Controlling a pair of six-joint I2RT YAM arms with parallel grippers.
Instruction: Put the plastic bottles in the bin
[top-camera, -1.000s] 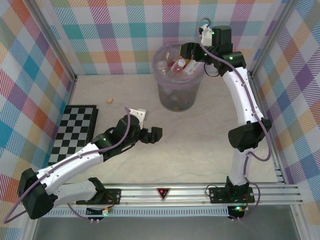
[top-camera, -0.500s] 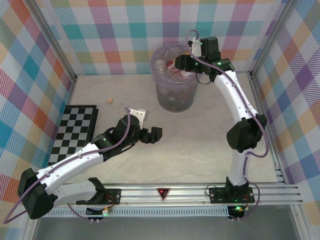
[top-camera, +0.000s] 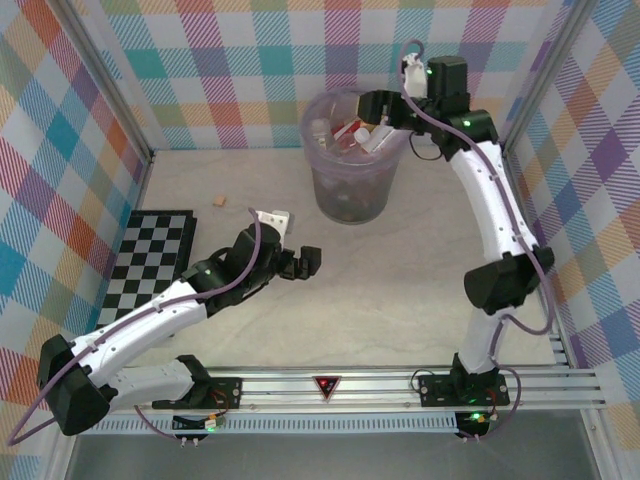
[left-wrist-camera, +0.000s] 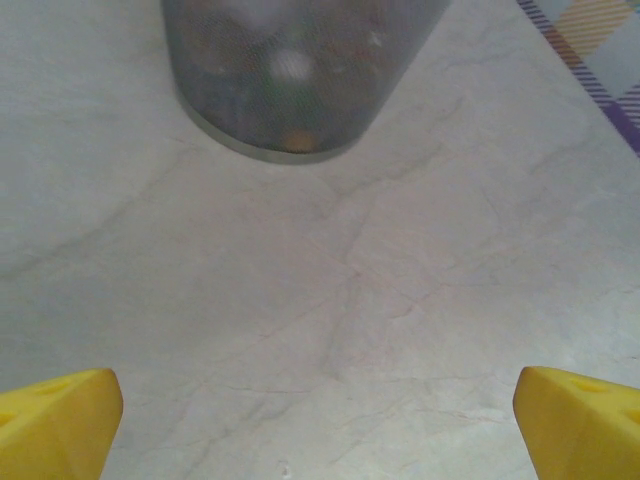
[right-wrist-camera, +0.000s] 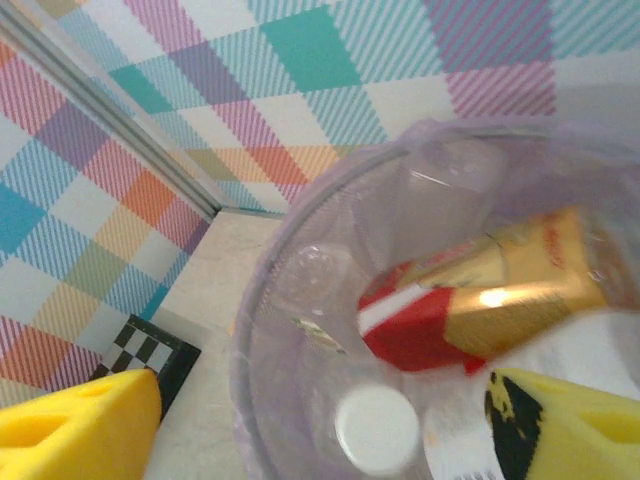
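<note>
We are working over a pale marbled tabletop (top-camera: 400, 300), with the bin (top-camera: 350, 195) standing toward its far edge. Our right arm (top-camera: 495, 215) is reaching over the bin's rim, so the right pincer (top-camera: 372, 104) is hanging directly above the opening. Its wrist view is showing the yellow fingertips (right-wrist-camera: 75, 425) spread wide with nothing gripped between them. Our left pincer (top-camera: 306, 261) is hovering over bare tabletop, well apart from the bin and facing its base, jaws also wide and empty.

Every one of the plastic bottles (top-camera: 348, 135) that we are making out is lying inside the bin, heaped near the rim. Straight under the right pincer, a red-labelled bottle (right-wrist-camera: 440, 320) is lying with its long axis running roughly from one fingertip side toward the other, slightly tilted, a white cap (right-wrist-camera: 377, 430) just beside it. We are judging the right arm much the nearer, and the task close to done. A small tan block (top-camera: 217, 201) is sitting left of the bin.
</note>
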